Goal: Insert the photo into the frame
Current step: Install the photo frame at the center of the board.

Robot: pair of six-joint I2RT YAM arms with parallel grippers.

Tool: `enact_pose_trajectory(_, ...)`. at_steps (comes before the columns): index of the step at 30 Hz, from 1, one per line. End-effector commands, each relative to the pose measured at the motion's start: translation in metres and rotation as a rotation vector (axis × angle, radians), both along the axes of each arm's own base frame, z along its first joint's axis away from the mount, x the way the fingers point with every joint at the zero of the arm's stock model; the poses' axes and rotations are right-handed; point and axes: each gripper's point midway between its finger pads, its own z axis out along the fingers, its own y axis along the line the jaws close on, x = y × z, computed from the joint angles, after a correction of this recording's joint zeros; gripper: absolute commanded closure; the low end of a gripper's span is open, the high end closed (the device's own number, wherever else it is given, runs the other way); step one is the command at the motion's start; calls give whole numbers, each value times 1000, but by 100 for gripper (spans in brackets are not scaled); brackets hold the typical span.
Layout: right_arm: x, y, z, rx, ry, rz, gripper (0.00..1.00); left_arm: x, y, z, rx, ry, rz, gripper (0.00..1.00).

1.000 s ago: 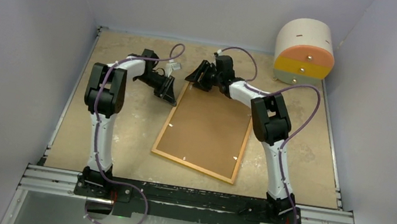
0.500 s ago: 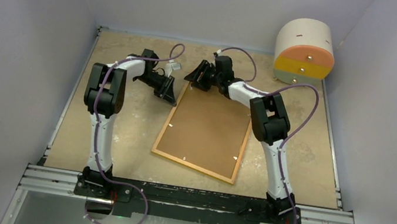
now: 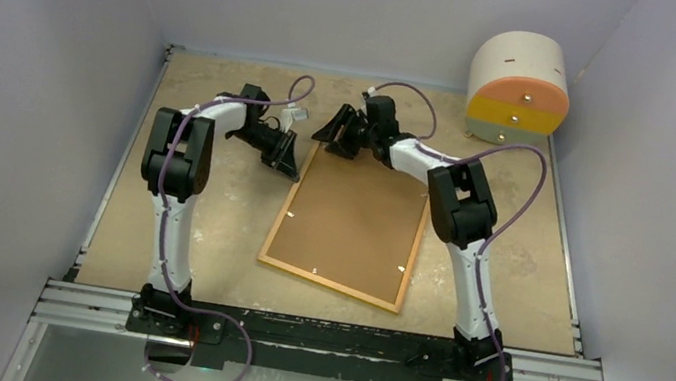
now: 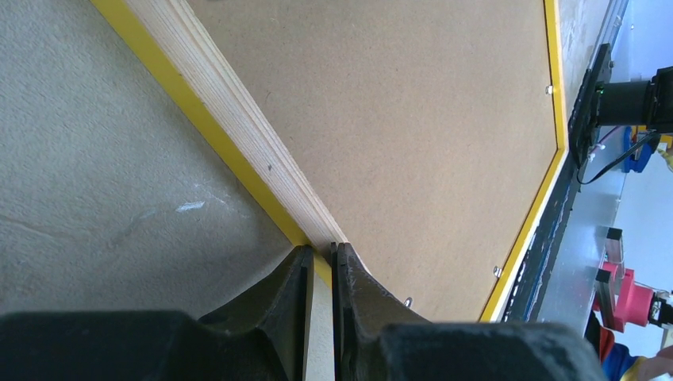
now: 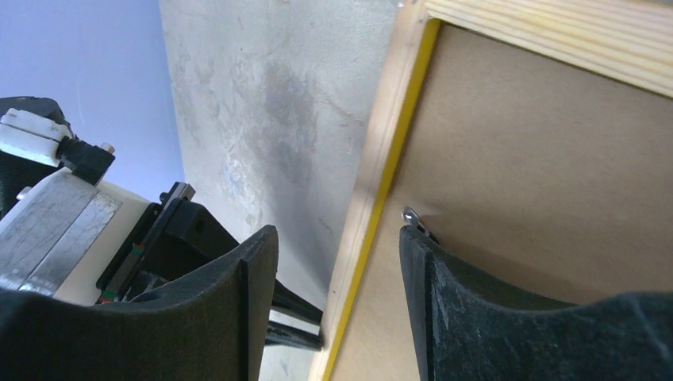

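The frame [image 3: 328, 284] lies face down on the table, light wood back up, with the brown backing board [image 3: 355, 218] inside it. The photo is hidden or out of view. My left gripper [image 3: 289, 165] is at the frame's left edge near the far corner. In the left wrist view the gripper [image 4: 321, 258] is shut on the frame's wood-and-yellow border [image 4: 238, 103]. My right gripper [image 3: 337, 133] is at the far left corner. In the right wrist view it [image 5: 337, 238] is open and straddles the border [image 5: 373, 190]. One fingertip [image 5: 413, 238] touches a metal tab [image 5: 411, 216].
A round wooden drawer unit [image 3: 521, 87] with orange, yellow and green drawers stands at the back right. Grey walls close in the table on three sides. The arms' base rail [image 3: 322, 335] runs along the near edge.
Hardly anything: my right gripper has shifted very slightly at the frame's far corner. The frame and my left gripper stay where they were.
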Motion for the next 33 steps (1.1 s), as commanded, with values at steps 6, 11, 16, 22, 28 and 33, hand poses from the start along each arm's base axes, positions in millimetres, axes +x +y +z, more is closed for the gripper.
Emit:
enact_pose_trajectory(6,7,-40,29,-13,-18,-30,38,-7,9,-13,82,-35,-30,85)
enact_pose_trajectory(11,7,-39,12,-14,9,-31,38,-8,9,-11,83,-40,-31,85)
enact_pose_trajectory(16,13,-35,-2,-38,10,-21,38,-9,10,-12,85,-38,-31,85)
enact_pose_trajectory(22,19,-26,-9,-69,-21,5,39,-9,9,-13,83,-36,-29,86)
enact_pose_trajectory(28,14,-19,-15,-91,-29,44,41,-9,10,-13,88,-37,-30,86)
enact_pose_trajectory(33,-1,-14,-16,-93,-34,78,42,-9,11,-14,92,-37,-29,86)
